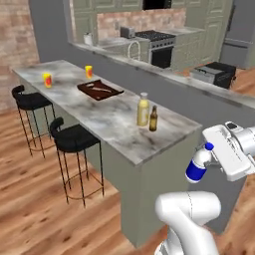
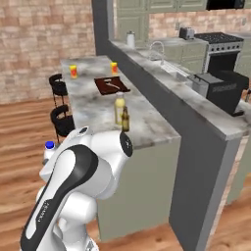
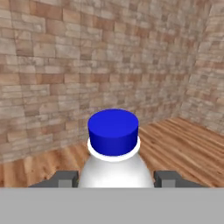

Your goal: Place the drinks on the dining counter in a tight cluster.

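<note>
Gripper: I see the gripper (image 3: 116,178) at the bottom of the hand view, its two dark fingertips (image 3: 65,178) closed against either side of the blue-and-white bottle (image 3: 114,151). In the left base view the gripper (image 1: 215,155) sits at the right edge, lower half.
Held item: I read the blue-and-white bottle (image 1: 198,164) as clamped and carried in the air, tilted, blue cap toward the upper right, off the near end of the dining counter (image 1: 119,134). In the right base view its cap and shoulder (image 2: 48,148) show at the left, just behind the arm.
Dining counter: the marble slab runs from the upper left to the centre right of the left base view; in the right base view its bare part (image 2: 147,130) lies at centre.
Yellow bottle: upright near the slab's near end (image 1: 143,110), (image 2: 119,109).
Brown bottle: upright just beside the yellow one, on its lower-right side (image 1: 153,119), (image 2: 125,120); I cannot tell whether they touch.
Cutting board: dark, at mid-slab (image 1: 99,90), (image 2: 112,85).
Orange cups: two at the far end, well apart (image 1: 47,79), (image 1: 89,71).
Stools: two black ones along the slab's left side (image 1: 74,139), (image 1: 30,101).
</note>
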